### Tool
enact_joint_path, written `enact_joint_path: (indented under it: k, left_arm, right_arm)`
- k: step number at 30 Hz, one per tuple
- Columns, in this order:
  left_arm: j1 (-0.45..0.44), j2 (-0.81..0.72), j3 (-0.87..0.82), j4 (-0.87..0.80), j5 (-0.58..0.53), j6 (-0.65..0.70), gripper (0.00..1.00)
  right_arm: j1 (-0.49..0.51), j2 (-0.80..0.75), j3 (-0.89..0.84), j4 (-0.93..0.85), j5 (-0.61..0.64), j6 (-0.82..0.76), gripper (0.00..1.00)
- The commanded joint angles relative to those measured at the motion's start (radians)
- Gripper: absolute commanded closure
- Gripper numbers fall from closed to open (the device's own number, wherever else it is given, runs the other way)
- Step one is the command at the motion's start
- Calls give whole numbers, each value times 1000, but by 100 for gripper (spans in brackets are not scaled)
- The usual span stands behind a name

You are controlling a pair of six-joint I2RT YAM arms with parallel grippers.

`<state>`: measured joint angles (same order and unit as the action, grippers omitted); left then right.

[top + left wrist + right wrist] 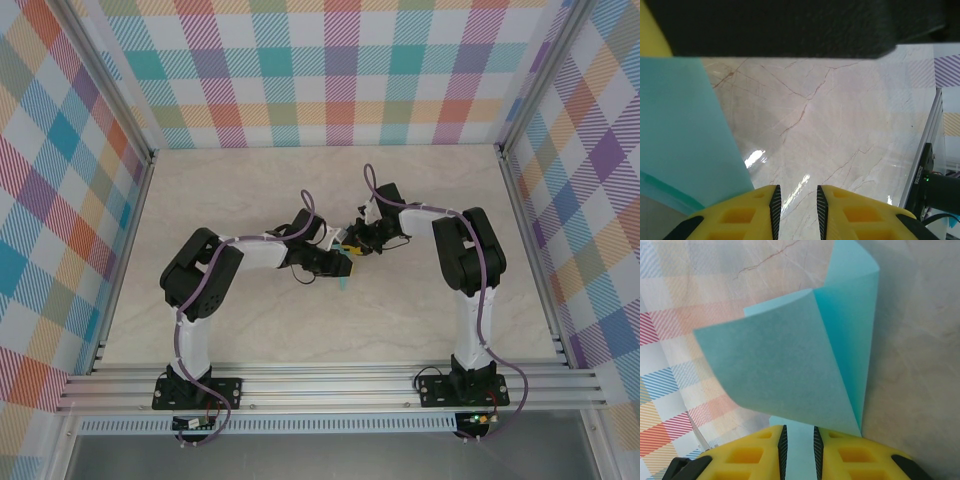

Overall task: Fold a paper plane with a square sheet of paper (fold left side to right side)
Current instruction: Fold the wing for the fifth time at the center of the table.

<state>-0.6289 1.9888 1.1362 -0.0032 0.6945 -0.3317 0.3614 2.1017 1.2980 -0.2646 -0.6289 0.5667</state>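
The square sheet of paper [790, 370] is turquoise and curls up off the marble table, one flap bending over another in front of my right gripper [798, 429]. The right jaws stand a little apart, and flat paper shows through the gap with nothing pinched edge-on. My left gripper [796, 192] is open over bare table, and the paper [685, 135] rises just left of its left finger [752, 210]. From above, both grippers meet at the table's middle, left gripper [340, 262] and right gripper [358, 240], with a strip of paper [344, 279] below them. A paper plane is out of view.
Plaid walls [330, 70] close in the back and both sides. An aluminium rail [330, 385] runs along the near edge with both arm bases bolted to it. A black arm base with a green light [935, 187] stands by the right frame post.
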Motion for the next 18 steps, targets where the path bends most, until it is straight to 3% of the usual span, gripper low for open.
enact_joint_path:
  k: [1,18]
  left_arm:
    - [-8,22,16,-49,-13,41,73]
    - [-63,21,17,-163,-74,116,73]
  right_arm:
    - [4,58,-17,-98,66,-7,77]
    - [6,61,-12,-106,69,-7,77]
